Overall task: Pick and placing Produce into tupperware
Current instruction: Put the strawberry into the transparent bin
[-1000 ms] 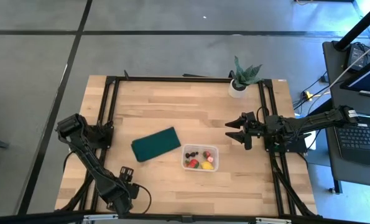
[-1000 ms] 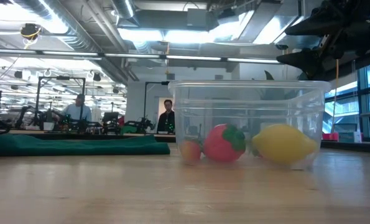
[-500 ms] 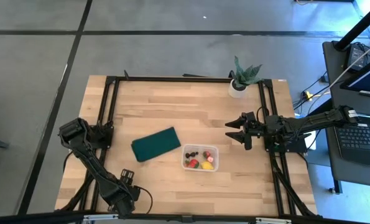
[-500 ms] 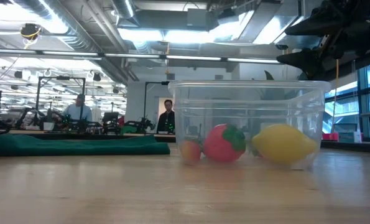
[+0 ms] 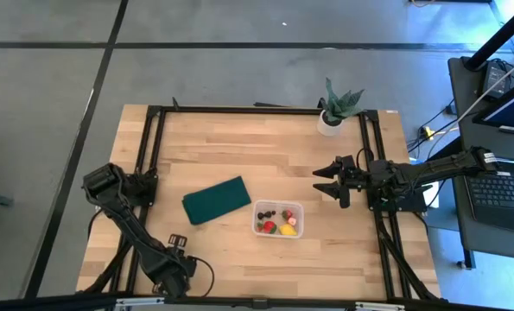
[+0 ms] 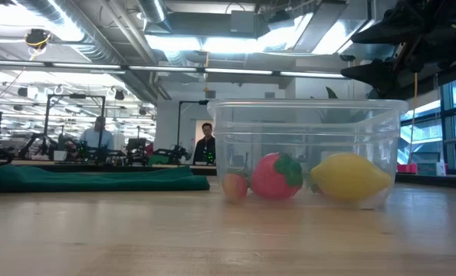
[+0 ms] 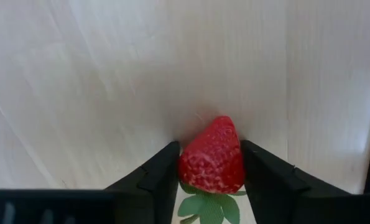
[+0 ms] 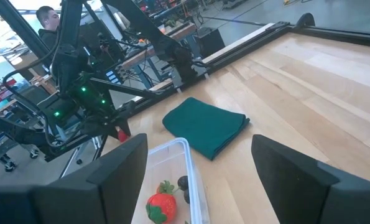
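A red strawberry with green leaves lies on the wooden table near its front left corner. My left gripper is shut on it there. The clear tupperware stands right of the table's middle. It holds a lemon-like yellow fruit, a red strawberry and small dark berries. My right gripper hovers open and holds nothing, beyond the tub toward the table's right. My left gripper pinches the strawberry between its two fingers, one on each side of the red body. The fingers come from above and point down at the table. The leafy end points back between the fingers, the tip away from them. Whether the strawberry still rests on the wood, I cannot tell.
A folded dark green cloth lies left of the tub. A potted plant stands at the far right corner. Black frame rails run along the table's left, right and far sides. People work in the room behind.
My left arm has shifted slightly toward the table's near edge. The tub, its fruit and my right arm have stayed where they were.
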### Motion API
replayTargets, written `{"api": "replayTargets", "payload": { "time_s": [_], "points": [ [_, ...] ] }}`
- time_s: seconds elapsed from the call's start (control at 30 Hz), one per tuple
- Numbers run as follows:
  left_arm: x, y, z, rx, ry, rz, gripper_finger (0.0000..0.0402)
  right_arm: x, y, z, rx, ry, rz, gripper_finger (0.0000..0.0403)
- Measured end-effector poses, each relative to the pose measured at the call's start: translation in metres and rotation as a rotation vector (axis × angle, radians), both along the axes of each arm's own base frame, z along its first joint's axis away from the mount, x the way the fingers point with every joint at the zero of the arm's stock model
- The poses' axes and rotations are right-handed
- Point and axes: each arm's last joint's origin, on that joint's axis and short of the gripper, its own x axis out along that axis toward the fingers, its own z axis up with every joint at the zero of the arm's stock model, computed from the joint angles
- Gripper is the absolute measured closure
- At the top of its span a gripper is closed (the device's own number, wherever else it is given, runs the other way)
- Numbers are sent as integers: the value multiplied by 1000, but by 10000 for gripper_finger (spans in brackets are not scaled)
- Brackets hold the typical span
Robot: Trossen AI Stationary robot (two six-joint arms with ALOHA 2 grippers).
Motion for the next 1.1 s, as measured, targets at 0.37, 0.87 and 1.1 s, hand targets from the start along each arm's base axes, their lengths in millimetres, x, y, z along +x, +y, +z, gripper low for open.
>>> {"api": "replayTargets", "payload": {
  "time_s": [0.37,0.87,1.1],
  "points": [
    [31,10,14,-12,-31,158,256,0,0,0,1,0,0,114],
    [127,48,95,-48,-386,248,253,0,0,0,3,-1,-1,114],
    [176,99,135,-4,-608,319,260,0,0,0,3,-2,0,114]
  ]
}}
